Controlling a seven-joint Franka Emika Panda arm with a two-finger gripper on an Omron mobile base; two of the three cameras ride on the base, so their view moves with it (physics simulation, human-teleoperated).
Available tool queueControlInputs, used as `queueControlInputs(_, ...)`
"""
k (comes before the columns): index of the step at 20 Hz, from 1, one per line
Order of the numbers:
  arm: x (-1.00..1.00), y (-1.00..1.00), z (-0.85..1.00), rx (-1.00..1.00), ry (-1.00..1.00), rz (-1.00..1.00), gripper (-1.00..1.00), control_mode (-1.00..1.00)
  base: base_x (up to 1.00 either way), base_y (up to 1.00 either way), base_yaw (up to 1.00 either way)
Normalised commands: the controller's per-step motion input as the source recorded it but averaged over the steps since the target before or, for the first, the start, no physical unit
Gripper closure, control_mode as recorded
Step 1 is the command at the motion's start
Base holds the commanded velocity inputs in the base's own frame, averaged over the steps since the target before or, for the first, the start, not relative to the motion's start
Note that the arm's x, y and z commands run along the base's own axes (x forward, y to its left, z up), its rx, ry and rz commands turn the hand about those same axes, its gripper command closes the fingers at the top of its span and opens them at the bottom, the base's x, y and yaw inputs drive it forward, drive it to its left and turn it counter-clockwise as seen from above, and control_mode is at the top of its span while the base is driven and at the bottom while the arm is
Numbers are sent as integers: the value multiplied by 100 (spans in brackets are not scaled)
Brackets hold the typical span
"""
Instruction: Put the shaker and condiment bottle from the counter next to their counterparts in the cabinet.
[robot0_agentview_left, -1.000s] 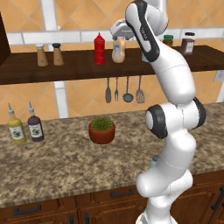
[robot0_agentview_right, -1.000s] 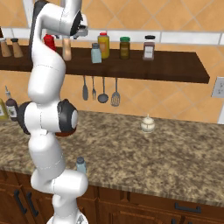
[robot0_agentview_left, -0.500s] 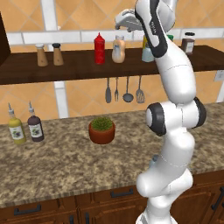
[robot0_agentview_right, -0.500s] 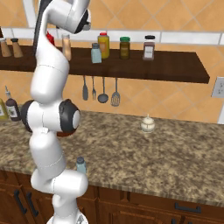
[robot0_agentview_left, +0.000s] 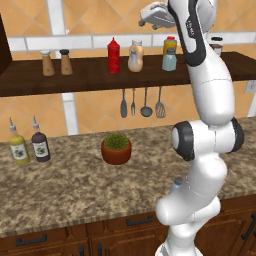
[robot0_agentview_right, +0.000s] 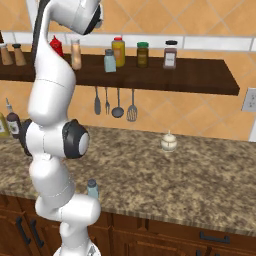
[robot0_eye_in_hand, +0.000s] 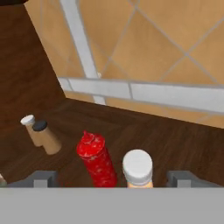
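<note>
The gripper (robot0_agentview_left: 150, 19) has gone up, away from the condiment bottle (robot0_agentview_left: 135, 56). Now it hangs wide open and empty near the frame's top. The bottle stands on the cabinet (robot0_agentview_left: 75, 80), just right of the red squeeze bottle (robot0_agentview_left: 114, 55). The shaker (robot0_agentview_right: 92, 189) waits low on the counter (robot0_agentview_right: 200, 185).

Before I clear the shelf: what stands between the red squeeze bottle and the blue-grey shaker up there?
The condiment bottle, seen in the left base view.

The peach-orange condiment bottle (robot0_agentview_left: 135, 56) stands upright on the dark cabinet (robot0_agentview_left: 75, 82) shelf, just beside the red squeeze bottle (robot0_agentview_left: 114, 55). The pale shaker (robot0_agentview_right: 92, 189) stands upright near the counter (robot0_agentview_right: 200, 185) front edge.
</note>
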Motion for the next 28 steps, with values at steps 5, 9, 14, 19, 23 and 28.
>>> queueControlInputs(5, -99, -10, -15, 0, -13, -2, -100, -100, 0, 0, 0)
queueControlInputs(9, -100, -12, -37, 0, -12, -2, -100, -100, 0, 0, 0)
queueControlInputs(14, -100, -14, -51, 0, -12, -2, -100, -100, 0, 0, 0)
queueControlInputs(19, -100, -21, -59, 0, -11, -5, -100, -100, 0, 0, 0)
queueControlInputs(23, -100, -24, -58, 0, -7, -6, -100, -100, 0, 0, 0)
queueControlInputs(28, -100, -23, -62, 0, -3, -7, -100, -100, 0, 0, 0)
